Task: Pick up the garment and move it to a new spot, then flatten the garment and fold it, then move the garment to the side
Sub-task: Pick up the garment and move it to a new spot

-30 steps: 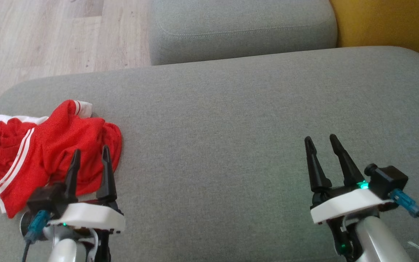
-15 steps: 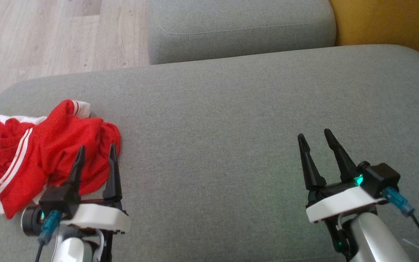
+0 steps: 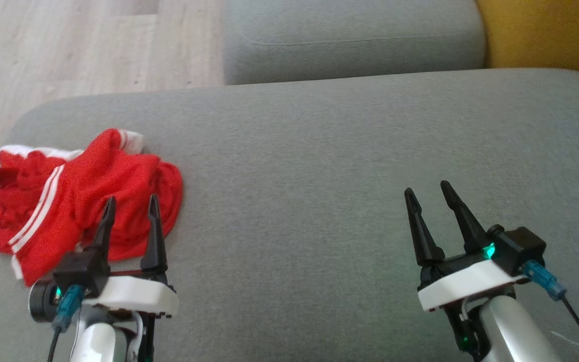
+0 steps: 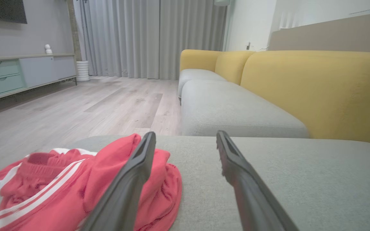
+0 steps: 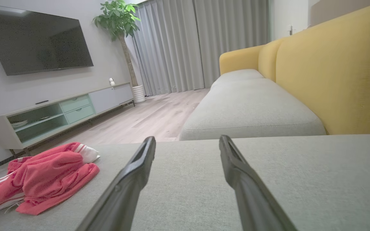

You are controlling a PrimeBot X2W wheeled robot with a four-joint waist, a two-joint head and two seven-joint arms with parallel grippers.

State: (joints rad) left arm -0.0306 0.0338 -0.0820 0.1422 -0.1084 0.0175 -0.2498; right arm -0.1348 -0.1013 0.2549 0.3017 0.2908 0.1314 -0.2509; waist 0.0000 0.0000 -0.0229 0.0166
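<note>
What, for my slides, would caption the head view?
Open left hand by crumpled red garment; open right hand over grey cushion.

Home living room. Long sofa: mustard-yellow backrests, grey seat cushions. Large flat-screen TV mounted on a grey wall; beneath it a long low media console with pale green drawers and open shelves. Tall potted plant in a white ribbed pot beside the console. Floor-length grey curtains across the far wall. Light wood-plank floor.
</note>
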